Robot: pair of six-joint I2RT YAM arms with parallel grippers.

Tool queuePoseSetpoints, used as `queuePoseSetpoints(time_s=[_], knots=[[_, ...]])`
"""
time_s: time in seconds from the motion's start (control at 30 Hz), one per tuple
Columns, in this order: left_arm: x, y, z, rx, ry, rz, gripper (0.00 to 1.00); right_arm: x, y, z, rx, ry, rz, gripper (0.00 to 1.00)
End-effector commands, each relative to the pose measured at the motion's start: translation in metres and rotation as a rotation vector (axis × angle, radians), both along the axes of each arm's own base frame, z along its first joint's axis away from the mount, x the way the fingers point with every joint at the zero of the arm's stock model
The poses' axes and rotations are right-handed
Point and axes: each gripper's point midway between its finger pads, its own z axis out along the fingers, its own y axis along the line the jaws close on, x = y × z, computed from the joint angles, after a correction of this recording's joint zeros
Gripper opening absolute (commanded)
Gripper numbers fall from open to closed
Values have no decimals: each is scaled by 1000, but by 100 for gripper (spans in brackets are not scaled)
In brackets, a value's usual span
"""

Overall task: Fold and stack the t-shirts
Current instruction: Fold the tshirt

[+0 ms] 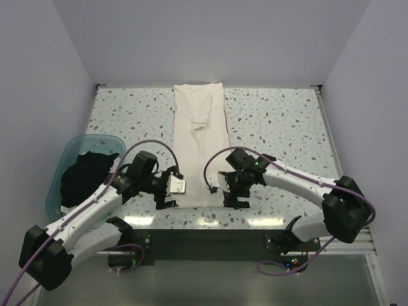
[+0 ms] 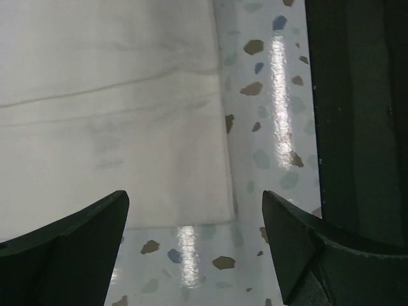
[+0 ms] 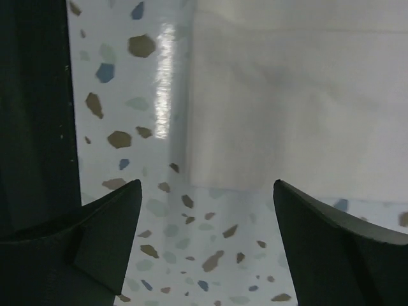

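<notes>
so at the near edge of the worktop [image 1: 280, 127] both arms are moving over the near end of the white t-shirt [image 1: 199, 146]. The left fingers [image 2: 76, 248] are spread wide with nothing in them, and same for the right fingers [image 3: 331, 242], released and empty. In each wrist view a near hem corner sits just past the gap between the tips: the near left corner for the left arm, the near right corner for the right arm. Neither looks closer than the other, they're pretty much mirrored

The thing that matters for the next move, I'd guess: the shirt is already folded into a narrow strip and its long axis runs near to far, straight up the middle of the worktop away from the arms. So the cloth lies ahead of both sets of fingers, and pinching those two corners and carrying them toward the far end looks like the obvious fold

Off to the left the black t-shirt [image 1: 86, 178] is bunched up inside the teal tub [image 1: 70, 153], well apart from the white one

No brand, label or writing I can read anywhere, the upward side of the white shirt looks plain
</notes>
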Motion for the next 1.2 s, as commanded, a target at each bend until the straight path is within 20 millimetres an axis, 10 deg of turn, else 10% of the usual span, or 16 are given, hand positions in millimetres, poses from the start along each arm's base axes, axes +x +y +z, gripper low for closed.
queuePoseSetpoints(time_s=[0.0, 0.2, 0.77, 1.07, 1.17], knots=[[-13, -3, -19, 40, -165, -103, 90, -4, 18, 5, 72, -155, 106, 84], [-28, -11, -59, 124, -189, -190, 70, -9, 16, -35, 13, -167, 141, 61], [-35, 12, -123, 330, -102, -226, 42, -25, -2, -86, -99, -115, 195, 48], [-32, 7, -112, 301, -119, -211, 6, -25, -4, -92, -125, -155, 145, 0], [-34, 5, -107, 277, -124, -213, 0, -28, 0, -87, -112, -163, 130, 0]])
